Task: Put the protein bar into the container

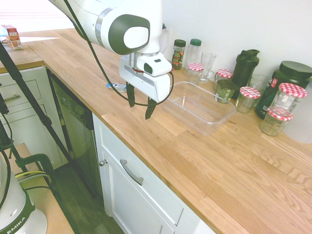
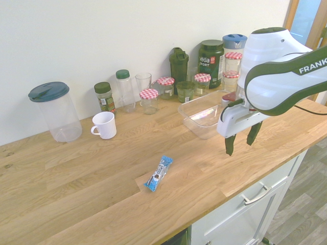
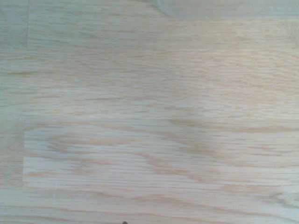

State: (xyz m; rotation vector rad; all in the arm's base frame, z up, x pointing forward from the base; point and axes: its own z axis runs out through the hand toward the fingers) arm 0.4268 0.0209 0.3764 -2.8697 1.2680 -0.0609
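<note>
**Wooden worktop: bar lies loose, claw hangs empty**

Wooden planks make up the worktop (image 2: 102, 168), which runs along a pale wall above white cabinets. The protein bar (image 2: 159, 173) lies flat on the bare wood, in its light blue and white wrapper, a little back from the front edge and well apart from everything else. In the first exterior view only a sliver of it (image 1: 117, 87) shows, behind the arm.

The container (image 2: 202, 113) is a clear, shallow tub with rounded corners, standing upright towards the back of the worktop, just in front of the row of jars. Nothing lies inside it (image 1: 200, 108). A blurred strip of its rim (image 3: 229, 8) shows at one edge of the wrist view; the rest of that view is plain wood grain.

The gripper (image 2: 240, 140) hangs above the worktop beside the container's near side, fingers pointing down, spread apart with a clear gap between them and nothing held. From the other side the gripper (image 1: 140, 104) reads the same: both dark fingers apart, clear of the wood.

Along the back edge stand glass jars with red-checked lids (image 2: 149, 100), a dark shaker bottle (image 2: 179, 65), a dark tub with a printed label (image 2: 211, 60), a drinking glass (image 2: 143, 83) and two spice bottles. A white mug (image 2: 104, 125) and a tall clear canister with a dark lid (image 2: 55, 110) stand further along.
</note>
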